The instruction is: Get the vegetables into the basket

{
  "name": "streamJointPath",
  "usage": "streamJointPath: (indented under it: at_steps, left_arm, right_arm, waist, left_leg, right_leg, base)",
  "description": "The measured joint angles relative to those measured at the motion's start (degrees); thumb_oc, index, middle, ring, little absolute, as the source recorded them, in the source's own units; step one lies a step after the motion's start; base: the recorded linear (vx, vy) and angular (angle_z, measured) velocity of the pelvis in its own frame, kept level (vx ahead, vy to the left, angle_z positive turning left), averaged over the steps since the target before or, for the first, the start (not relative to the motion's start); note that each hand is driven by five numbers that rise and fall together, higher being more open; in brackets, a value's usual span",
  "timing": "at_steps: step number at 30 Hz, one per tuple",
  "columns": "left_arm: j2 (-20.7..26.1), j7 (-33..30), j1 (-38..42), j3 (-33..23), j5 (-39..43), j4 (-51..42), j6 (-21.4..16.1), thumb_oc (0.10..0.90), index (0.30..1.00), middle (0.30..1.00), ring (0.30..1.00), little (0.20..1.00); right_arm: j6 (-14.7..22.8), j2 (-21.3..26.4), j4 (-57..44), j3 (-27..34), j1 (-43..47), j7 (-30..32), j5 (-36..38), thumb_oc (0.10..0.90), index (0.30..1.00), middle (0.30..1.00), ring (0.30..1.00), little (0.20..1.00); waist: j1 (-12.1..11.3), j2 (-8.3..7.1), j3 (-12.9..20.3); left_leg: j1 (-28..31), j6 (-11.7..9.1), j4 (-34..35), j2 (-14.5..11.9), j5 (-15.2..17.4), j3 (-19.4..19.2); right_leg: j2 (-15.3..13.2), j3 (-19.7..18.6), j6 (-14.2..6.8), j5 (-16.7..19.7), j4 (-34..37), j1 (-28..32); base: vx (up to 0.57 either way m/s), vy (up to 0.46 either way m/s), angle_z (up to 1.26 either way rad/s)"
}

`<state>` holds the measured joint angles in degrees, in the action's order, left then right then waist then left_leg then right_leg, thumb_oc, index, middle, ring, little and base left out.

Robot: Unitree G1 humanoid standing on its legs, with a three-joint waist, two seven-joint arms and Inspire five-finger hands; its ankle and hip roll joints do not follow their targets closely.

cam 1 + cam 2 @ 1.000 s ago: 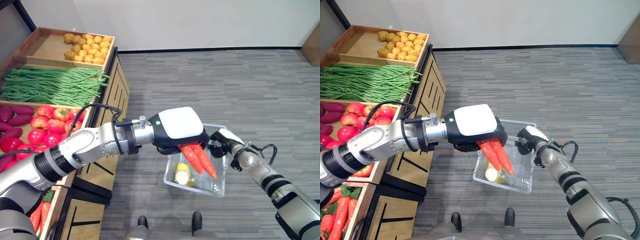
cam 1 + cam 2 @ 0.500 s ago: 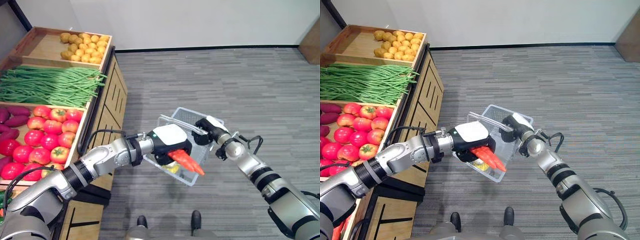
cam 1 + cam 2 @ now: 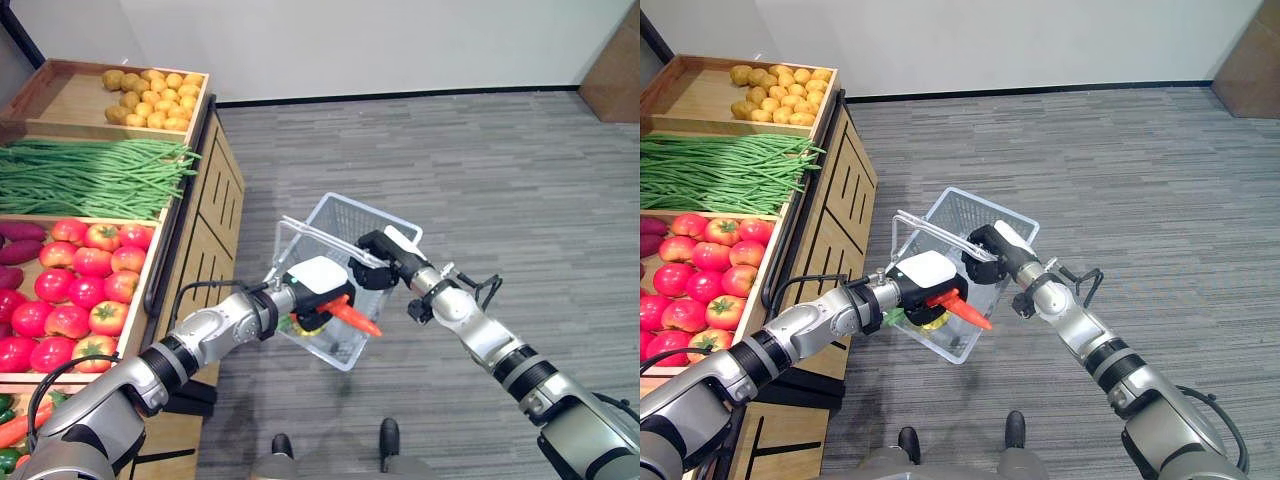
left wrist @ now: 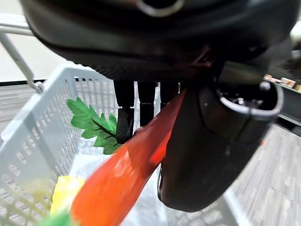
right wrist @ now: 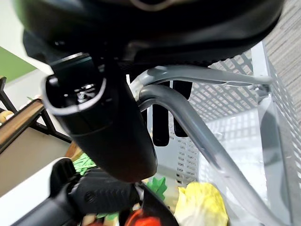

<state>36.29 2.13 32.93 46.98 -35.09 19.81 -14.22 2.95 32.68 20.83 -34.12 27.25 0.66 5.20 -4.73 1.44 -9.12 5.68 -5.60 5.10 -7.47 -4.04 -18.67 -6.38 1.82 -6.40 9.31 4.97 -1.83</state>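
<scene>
A white plastic basket hangs tilted beside the produce stand. My right hand is shut on its grey handles. My left hand reaches into the basket's mouth, curled round orange carrots whose tips poke out over the near rim. In the left wrist view the carrots run between the fingers and thumb, green leaves behind them. A yellow vegetable lies at the basket's bottom.
The wooden stand on my left holds potatoes, green beans, tomatoes and purple sweet potatoes, with more carrots in a lower bin. Grey carpet stretches to the right.
The right hand has swung the basket toward the stand and tipped it. The left hand, still holding the carrots, has sunk into the basket's mouth. The camera has shifted too.
</scene>
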Motion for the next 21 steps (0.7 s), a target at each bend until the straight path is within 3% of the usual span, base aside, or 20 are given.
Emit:
streamJointPath:
  at_steps: [16, 17, 19, 20, 21]
  left_arm:
    - [-3.06, -5.54, -1.28, -2.84, -7.21, 12.53, 5.37, 0.404, 0.305, 0.305, 0.305, 0.305]
    - [-3.13, -5.78, -1.69, -3.21, -7.68, 12.57, 5.64, 0.453, 0.374, 0.374, 0.374, 0.374]
    - [-3.34, -6.01, -2.49, -3.92, -7.89, 12.56, 5.79, 0.600, 0.580, 0.580, 0.580, 0.580]
    - [-3.49, -6.08, -3.05, -4.15, -7.96, 12.56, 5.93, 0.867, 0.953, 0.953, 0.953, 0.953]
    - [-3.54, -6.09, -3.22, -4.15, -8.05, 12.55, 5.93, 0.900, 1.000, 1.000, 1.000, 1.000]
  right_arm:
    - [0.00, -0.16, -3.70, -1.36, -0.85, -2.81, 0.47, 0.400, 0.300, 0.300, 0.300, 0.300]
    - [0.00, -0.18, -3.90, -1.36, -0.85, -2.81, 0.66, 0.400, 0.300, 0.300, 0.300, 0.300]
    - [0.00, -0.21, -4.03, -1.38, -0.84, -2.80, 1.48, 0.400, 0.300, 0.300, 0.300, 0.300]
    - [0.00, -0.23, -4.11, -1.39, -0.85, -2.79, 1.56, 0.400, 0.300, 0.300, 0.300, 0.300]
    - [0.00, -0.25, -4.12, -1.39, -0.85, -2.78, 1.58, 0.400, 0.300, 0.300, 0.300, 0.300]
  waist:
    - [-0.08, -0.15, -0.09]
    - [-0.06, -0.17, -0.10]
    - [-0.09, -0.18, -0.11]
    - [-0.18, -0.22, -0.13]
    - [-0.31, -0.24, -0.14]
  left_leg:
    - [0.39, -0.01, 0.00, -0.38, -0.01, -0.79]
    - [0.41, -0.01, 0.00, -0.39, -0.01, -0.80]
    - [0.42, -0.01, 0.00, -0.45, -0.01, -0.81]
    - [0.42, -0.01, 0.00, -0.47, -0.01, -0.82]
    - [0.43, -0.01, 0.00, -0.48, -0.01, -0.82]
  right_leg:
    - [0.47, -0.52, 0.25, 0.19, 0.00, -0.02]
    - [0.48, -0.53, 0.25, 0.19, 0.00, -0.02]
    - [0.49, -0.53, 0.25, 0.19, 0.00, -0.01]
    - [0.50, -0.53, 0.25, 0.19, 0.00, -0.01]
    - [0.50, -0.53, 0.25, 0.19, 0.00, 0.00]
  base:
    - [0.00, 0.000, -0.02]
    - [0.00, 0.000, 0.00]
    - [0.00, 0.000, 0.00]
    - [0.00, 0.000, 0.00]
    - [0.00, 0.000, 0.00]
